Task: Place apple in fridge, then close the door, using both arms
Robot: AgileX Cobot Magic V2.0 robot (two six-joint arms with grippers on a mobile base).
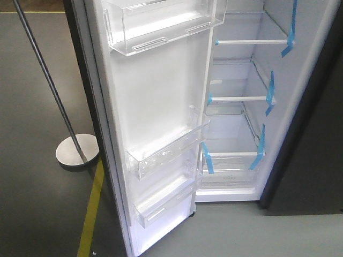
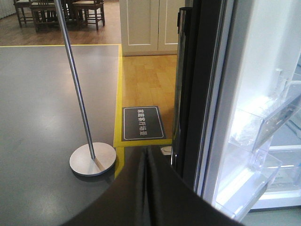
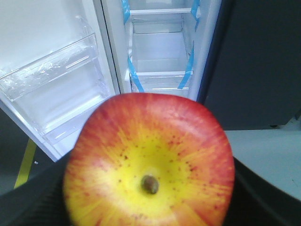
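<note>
The apple (image 3: 149, 160), red with a yellow streaked patch round its stem end, fills the lower part of the right wrist view. My right gripper (image 3: 149, 193) is shut on it, with dark fingers (image 3: 30, 202) showing on either side. Ahead stands the fridge (image 3: 160, 47) with its white lining, glass shelves and blue tape strips (image 1: 261, 147). The door (image 1: 155, 101) is swung wide open to the left, its clear bins (image 1: 166, 150) empty. My left gripper (image 2: 146, 149) is shut on nothing, low beside the door's dark outer edge (image 2: 197, 84). Neither gripper appears in the front view.
A metal pole on a round base (image 1: 78, 151) stands on the grey floor left of the door. Yellow floor tape (image 1: 91, 209) and a dark floor sign (image 2: 142, 123) lie nearby. A dark panel (image 1: 316, 160) flanks the fridge's right side, with the grey floor below it.
</note>
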